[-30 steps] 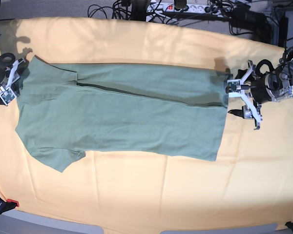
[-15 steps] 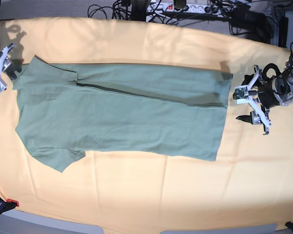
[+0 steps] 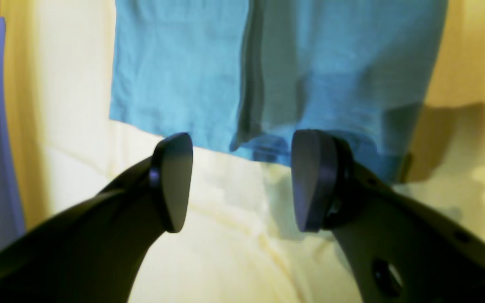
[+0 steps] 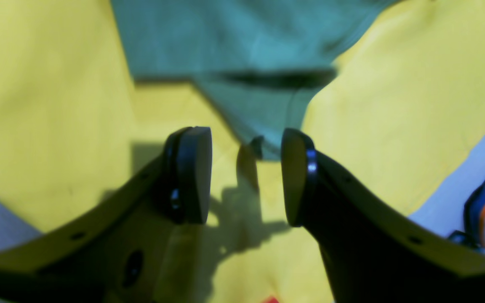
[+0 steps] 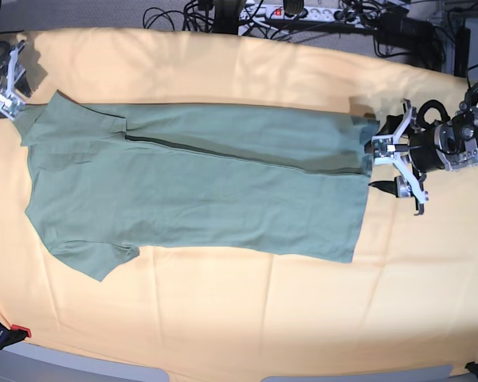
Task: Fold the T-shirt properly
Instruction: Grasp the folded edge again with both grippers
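The sage-green T-shirt (image 5: 199, 187) lies flat and lengthwise on the yellow-orange cloth (image 5: 247, 310), its far long side folded inward along a dark crease. Its hem is on the base view's right and its collar end on the left. My left gripper (image 5: 380, 165) hovers open just off the hem. In the left wrist view the hem edge (image 3: 267, 84) lies right ahead of the spread left gripper (image 3: 242, 143). My right gripper (image 5: 13, 83) is open beside the shirt's far left corner. In the right wrist view that corner (image 4: 263, 105) is just ahead of the right gripper (image 4: 244, 160), which holds nothing.
Black cables and a power strip (image 5: 303, 14) lie beyond the table's far edge. A red-tipped clamp (image 5: 16, 331) sits at the near left corner. One short sleeve (image 5: 99, 259) sticks out toward the near side. Cloth stretches bare along the near side.
The right gripper has moved away from the collar end toward the far left corner. The left gripper backed off to the right, then came back to the hem. The shirt has not shifted.
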